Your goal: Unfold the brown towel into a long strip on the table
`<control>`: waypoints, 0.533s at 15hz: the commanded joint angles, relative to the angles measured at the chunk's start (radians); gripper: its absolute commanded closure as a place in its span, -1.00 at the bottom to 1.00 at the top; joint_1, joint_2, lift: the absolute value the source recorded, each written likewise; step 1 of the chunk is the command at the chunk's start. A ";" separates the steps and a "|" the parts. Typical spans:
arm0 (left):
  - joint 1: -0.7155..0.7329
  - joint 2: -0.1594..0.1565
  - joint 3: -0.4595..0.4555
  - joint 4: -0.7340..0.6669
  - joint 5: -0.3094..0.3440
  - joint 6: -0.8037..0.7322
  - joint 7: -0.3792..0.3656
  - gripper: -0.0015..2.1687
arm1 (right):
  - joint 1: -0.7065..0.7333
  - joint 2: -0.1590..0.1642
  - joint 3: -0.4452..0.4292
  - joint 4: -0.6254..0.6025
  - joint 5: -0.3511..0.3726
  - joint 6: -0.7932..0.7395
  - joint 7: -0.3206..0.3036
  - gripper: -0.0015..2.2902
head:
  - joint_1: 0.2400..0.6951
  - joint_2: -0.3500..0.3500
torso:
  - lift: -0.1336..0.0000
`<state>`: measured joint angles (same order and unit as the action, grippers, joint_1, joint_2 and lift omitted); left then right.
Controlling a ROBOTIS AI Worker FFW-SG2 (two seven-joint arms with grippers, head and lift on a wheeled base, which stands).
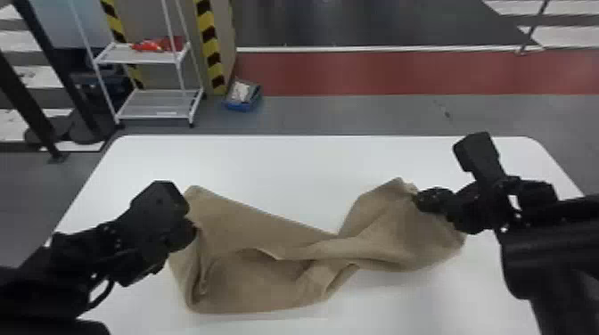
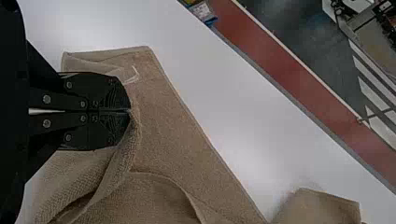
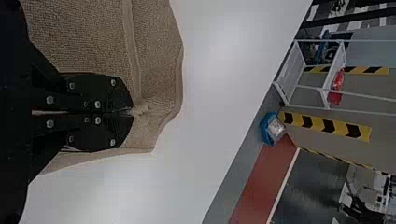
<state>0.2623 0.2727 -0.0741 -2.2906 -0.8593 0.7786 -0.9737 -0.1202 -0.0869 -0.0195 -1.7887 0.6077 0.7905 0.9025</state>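
Can see a big white desk (image 1: 285, 169) with a brown towel (image 1: 249, 285) on it, wide and folded at both ends, twisted skinny in the middle. Can see the left hand (image 1: 186, 229) slanting in, pinching one end, and the right hand (image 1: 421, 199) pinching the other. In the left wrist view, can see little pale threads (image 2: 134, 76)

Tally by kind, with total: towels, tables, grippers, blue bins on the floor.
Brown towel: 1
White table: 1
Grippers, left gripper and right gripper: 2
Blue bin: 1
Total: 5
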 commanded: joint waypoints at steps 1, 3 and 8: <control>0.003 0.003 0.002 0.002 0.002 0.000 0.001 0.82 | 0.039 -0.017 -0.027 -0.038 -0.020 -0.003 0.001 0.18 | 1.00 0.07 | -0.85; 0.003 0.003 0.002 0.000 0.000 0.000 -0.003 0.81 | 0.063 -0.024 -0.045 -0.078 -0.039 -0.006 0.003 0.17 | 1.00 0.05 | -0.85; 0.003 0.007 -0.004 0.006 0.000 0.000 -0.005 0.81 | 0.094 -0.043 -0.034 -0.090 -0.005 -0.003 0.003 -0.08 | 1.00 -0.02 | -0.85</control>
<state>0.2657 0.2788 -0.0749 -2.2881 -0.8590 0.7786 -0.9784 -0.0322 -0.1285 -0.0610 -1.8823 0.5930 0.7879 0.9045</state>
